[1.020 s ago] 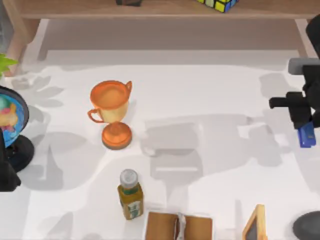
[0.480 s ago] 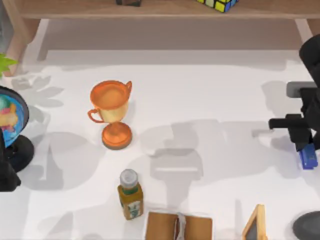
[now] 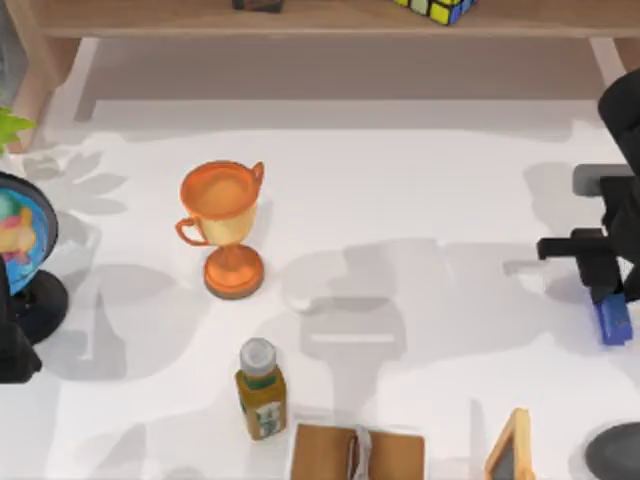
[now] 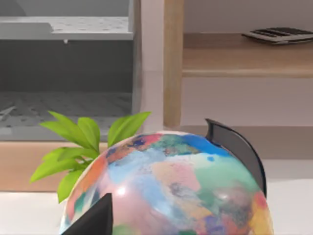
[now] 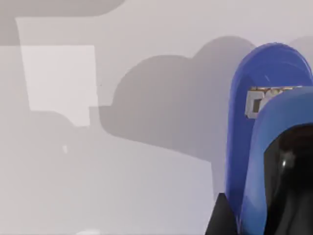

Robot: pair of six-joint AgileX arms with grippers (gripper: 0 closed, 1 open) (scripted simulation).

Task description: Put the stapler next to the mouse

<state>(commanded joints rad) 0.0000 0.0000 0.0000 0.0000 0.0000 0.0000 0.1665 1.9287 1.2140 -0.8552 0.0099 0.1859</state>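
Note:
At the table's right edge the blue stapler lies lengthwise under my right gripper, which is shut on it. In the right wrist view the stapler hangs close over the white tabletop, with a black finger against its side. The mouse, a dark grey dome, sits partly cut off at the front right corner, a short way in front of the stapler. My left arm is parked at the left edge beside the globe; its gripper is open.
An orange trophy stands left of centre, a juice bottle in front of it. A wooden holder and a small board line the front edge. The globe is at far left, a shelf at the back.
My right gripper has carried the stapler toward the table's front edge, closer to the mouse. The left arm has not moved.

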